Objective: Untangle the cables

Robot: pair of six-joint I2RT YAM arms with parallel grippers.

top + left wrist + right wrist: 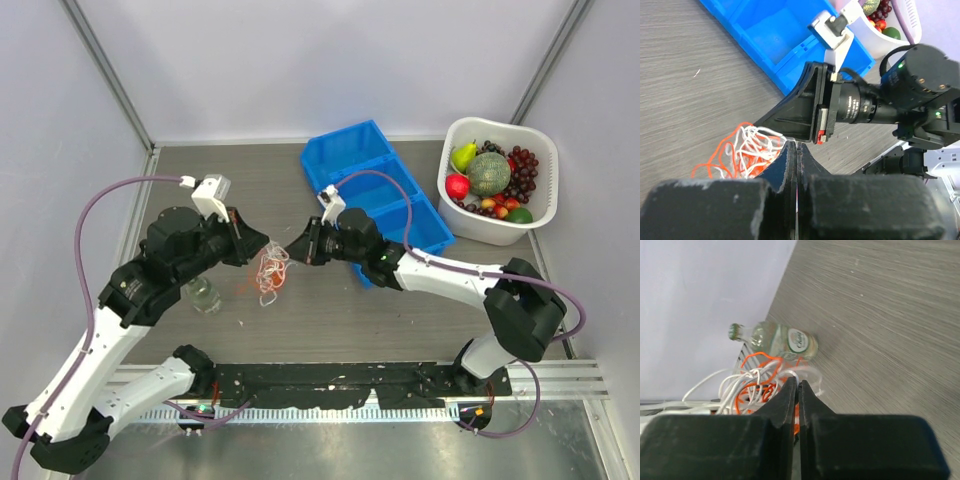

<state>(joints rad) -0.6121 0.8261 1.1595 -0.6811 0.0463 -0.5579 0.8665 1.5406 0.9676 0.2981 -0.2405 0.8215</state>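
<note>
The knot of white and orange cables (271, 272) is gripped at the tips of the left jaws and the right jaws, both clamped shut on strands. Pulling-apart is judged in hand; a slow, steady outward draw is called for next.

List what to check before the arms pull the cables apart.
1. Left gripper shut on cables: ok.
2. Right gripper shut on cables: ok.
3. Grippers on different cords: cannot tell.
4. Cables lifted off the table: ok.
5. Bottle apart from cables: ok, top view shows a gap.
</note>
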